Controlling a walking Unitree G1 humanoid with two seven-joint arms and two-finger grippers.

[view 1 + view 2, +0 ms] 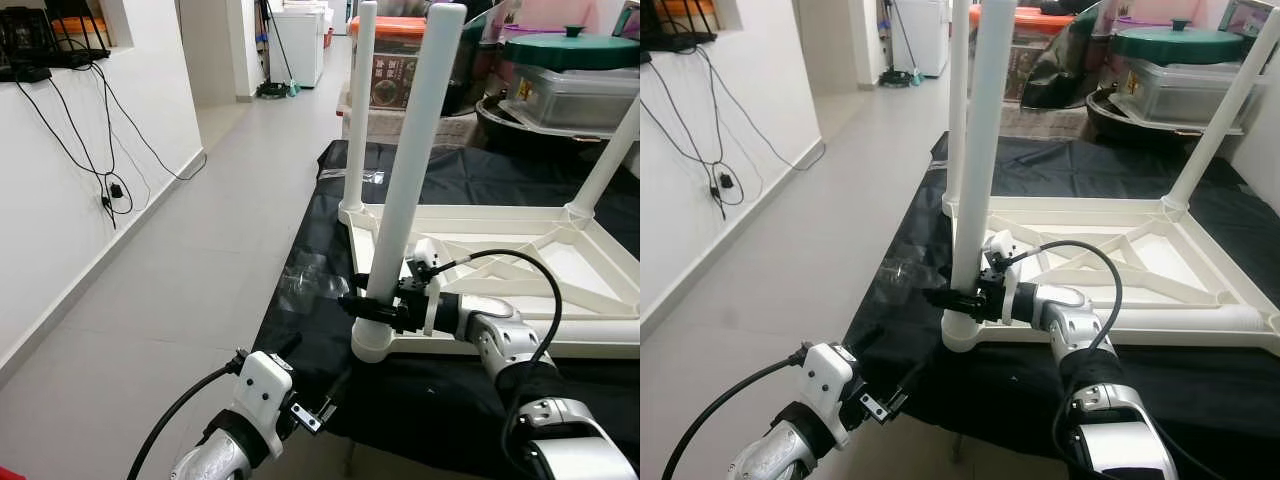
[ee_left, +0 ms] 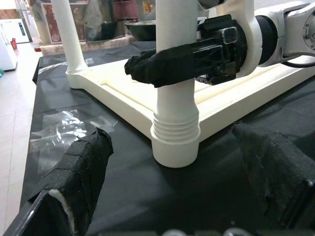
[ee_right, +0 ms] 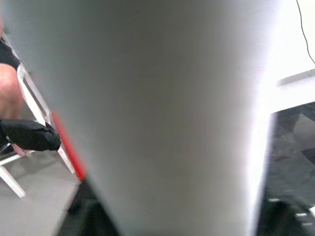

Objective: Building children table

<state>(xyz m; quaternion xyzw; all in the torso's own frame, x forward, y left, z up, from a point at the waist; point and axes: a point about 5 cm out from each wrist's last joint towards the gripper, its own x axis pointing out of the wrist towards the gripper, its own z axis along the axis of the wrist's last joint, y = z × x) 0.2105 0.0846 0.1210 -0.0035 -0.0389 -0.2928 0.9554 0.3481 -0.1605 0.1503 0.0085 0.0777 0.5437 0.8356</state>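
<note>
The children's table lies upside down on a black sheet spread over the counter, its white frame facing up and legs pointing at the ceiling. The near-left leg stands in its corner socket, where a ribbed collar — probably a screw thread — shows just above the socket rim. Another leg stands at the far-left corner, and a third rises at the far right.

The right claw is closed around the near-left leg low down, just above the collar, its black fingers wrapped on both sides of the tube. The left claw hangs near and lower, off the counter's near-left edge, its padded fingers spread wide apart and holding nothing, aimed at the socket.

The leg looks like hollow moulded plastic: light, stiff, smooth and likely slippery, so a firm hold low on the tube, close to the thread, seems best for turning it home without levering the joint. The frame itself looks rigid but light — it may slide on the sheet if twisted hard. Strips of clear tape are stuck on the sheet to the left of the table.

No readable brand, label or writing can be made out on the table or its parts.
</note>
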